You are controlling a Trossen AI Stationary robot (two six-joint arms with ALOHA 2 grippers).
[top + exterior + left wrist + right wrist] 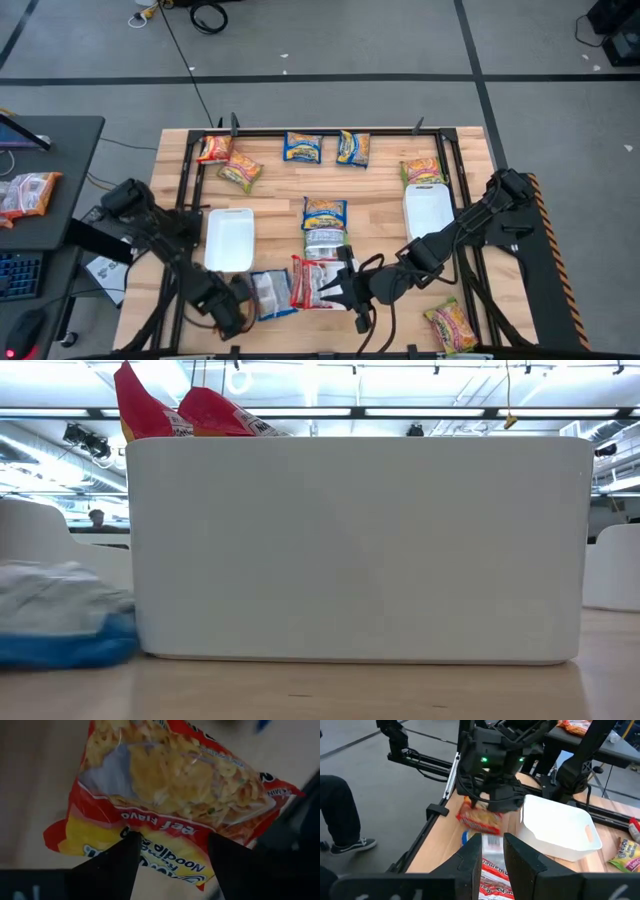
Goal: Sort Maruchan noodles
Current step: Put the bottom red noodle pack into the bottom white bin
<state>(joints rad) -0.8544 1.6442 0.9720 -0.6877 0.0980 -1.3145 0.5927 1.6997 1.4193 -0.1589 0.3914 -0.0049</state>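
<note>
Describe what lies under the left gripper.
A red-and-yellow noodle packet lies below the left gripper, between its open jaws and beside a white tray. Whatever is beneath the packet is covered.

A robotics lab or open workshop hall: grey floor (400,40) marked with dark tape lines, loose cables (205,15), long ceiling strip lights (420,410), and a side desk with a keyboard (18,275).

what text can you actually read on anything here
"eef Flavo": upside down on the red band of the ramen packet in front of the left end effector, left wrist view.
"Noodle": upside down on that packet's yellow patch.
"Ramen": partly legible on the red-and-silver packet at the right end effector.
All other packet print is too small or blurred.
</note>
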